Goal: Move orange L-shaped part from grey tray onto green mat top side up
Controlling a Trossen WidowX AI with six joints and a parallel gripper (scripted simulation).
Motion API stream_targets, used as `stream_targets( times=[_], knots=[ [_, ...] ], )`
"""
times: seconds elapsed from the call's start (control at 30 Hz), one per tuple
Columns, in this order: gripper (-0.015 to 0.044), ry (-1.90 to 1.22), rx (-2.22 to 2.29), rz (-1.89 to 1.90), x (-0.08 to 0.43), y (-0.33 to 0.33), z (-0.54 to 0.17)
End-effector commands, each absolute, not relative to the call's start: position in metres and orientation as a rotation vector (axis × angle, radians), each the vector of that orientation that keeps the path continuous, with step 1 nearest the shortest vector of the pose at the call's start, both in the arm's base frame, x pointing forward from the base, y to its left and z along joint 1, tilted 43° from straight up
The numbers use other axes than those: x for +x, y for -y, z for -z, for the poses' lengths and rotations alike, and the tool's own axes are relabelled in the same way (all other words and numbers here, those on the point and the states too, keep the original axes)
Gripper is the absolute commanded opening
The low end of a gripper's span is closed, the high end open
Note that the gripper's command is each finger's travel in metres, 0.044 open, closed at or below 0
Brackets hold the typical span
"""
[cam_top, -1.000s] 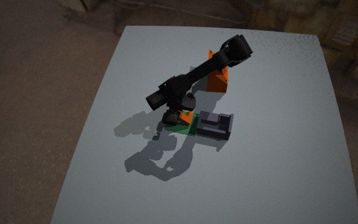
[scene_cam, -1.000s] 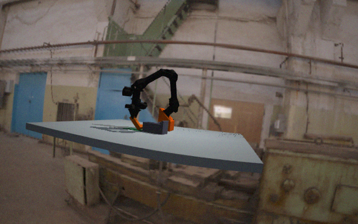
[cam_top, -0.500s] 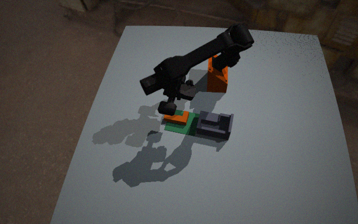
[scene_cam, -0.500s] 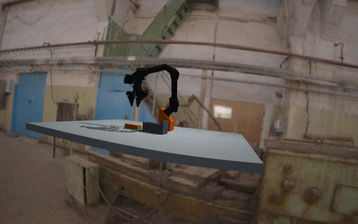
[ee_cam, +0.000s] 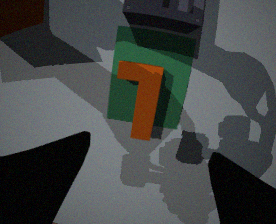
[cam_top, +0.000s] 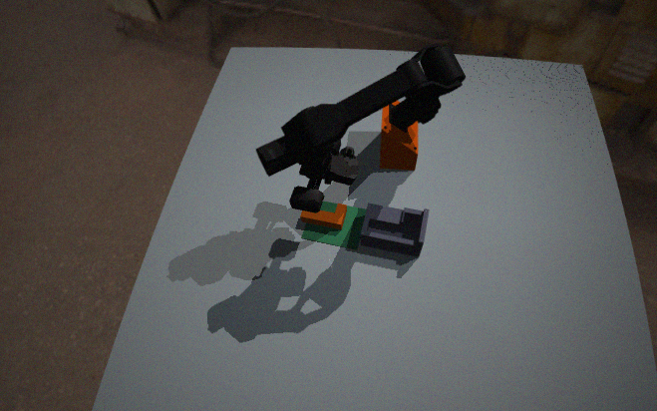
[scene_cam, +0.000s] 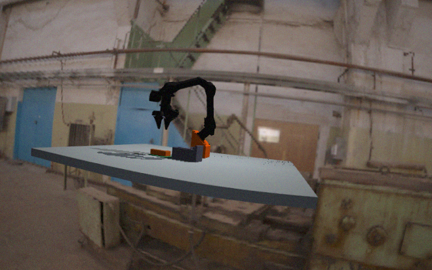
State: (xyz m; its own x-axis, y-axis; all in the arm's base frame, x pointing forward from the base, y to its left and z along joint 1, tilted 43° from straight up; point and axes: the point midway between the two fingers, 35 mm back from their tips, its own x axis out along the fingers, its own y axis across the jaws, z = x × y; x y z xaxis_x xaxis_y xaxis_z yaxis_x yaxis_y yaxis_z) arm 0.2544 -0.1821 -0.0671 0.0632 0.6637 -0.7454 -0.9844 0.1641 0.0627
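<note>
The hand (scene_cam: 162, 124) hangs open and empty above the orange part (ee_cam: 143, 96) lying flat on the green mat (ee_cam: 178, 76) mid-frame, so I'd lift straight away without brushing it.

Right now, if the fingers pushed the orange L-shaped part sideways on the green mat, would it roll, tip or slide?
The orange L-shaped part would probably slide, not roll: it lies flat on the green mat and has only flat faces. Tipping seems unlikely, since it sits low and wide. It looks like a stiff block, so it should not bend.
</note>
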Motion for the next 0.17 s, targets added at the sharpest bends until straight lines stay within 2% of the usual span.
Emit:
stream_targets(
  times=[0.0, 0.13],
  knots=[
    [0.04, -0.741, -0.543, -1.339, 0.2545, 0.1823, 0.0672],
    [0.04, -0.741, -0.543, -1.339, 0.2545, 0.1823, 0.0672]
  ],
)
